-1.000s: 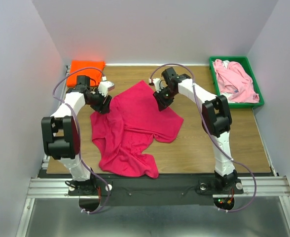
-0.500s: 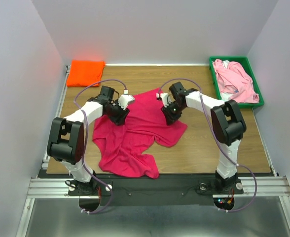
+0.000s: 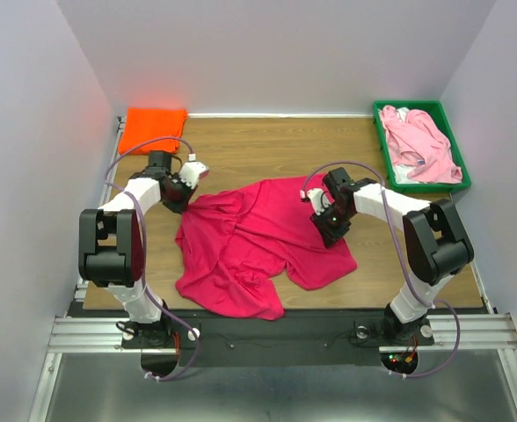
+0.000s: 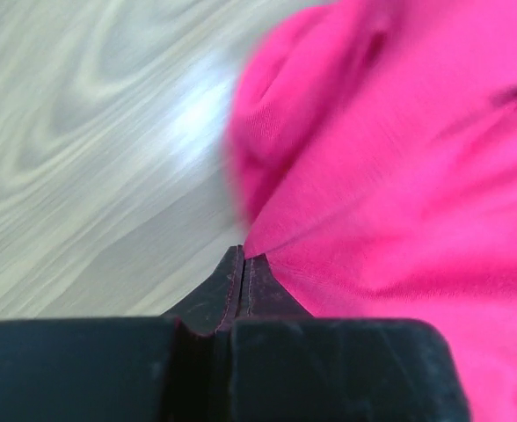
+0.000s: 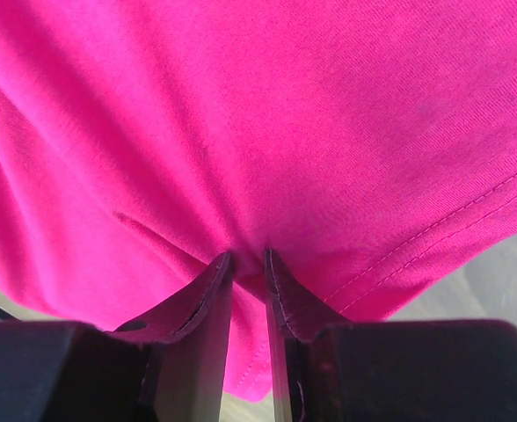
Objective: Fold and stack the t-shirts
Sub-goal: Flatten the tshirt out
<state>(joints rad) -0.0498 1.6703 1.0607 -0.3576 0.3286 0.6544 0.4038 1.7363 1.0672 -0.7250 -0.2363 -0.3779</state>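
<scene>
The crimson-magenta t-shirt (image 3: 257, 246) lies crumpled and partly spread on the wooden table. My left gripper (image 3: 181, 195) is at its far left corner. In the left wrist view its jaws (image 4: 243, 257) are pressed together, and the cloth (image 4: 399, 176) creases toward their tips. My right gripper (image 3: 327, 230) sits on the shirt's right part. In the right wrist view its jaws stand slightly open on the cloth (image 5: 258, 114) near a stitched hem. The orange t-shirt (image 3: 154, 128) lies folded at the far left corner. The pale pink t-shirt (image 3: 419, 145) lies crumpled in the tray.
A green plastic tray (image 3: 433, 187) stands at the far right and holds the pink shirt. Bare wood (image 3: 267, 145) shows beyond the crimson shirt. Grey walls close in the table on three sides. Both arms' cables loop above the cloth.
The right gripper has dragged the crimson shirt toward the near right. The left gripper moved back left to the shirt's corner and shut there.
</scene>
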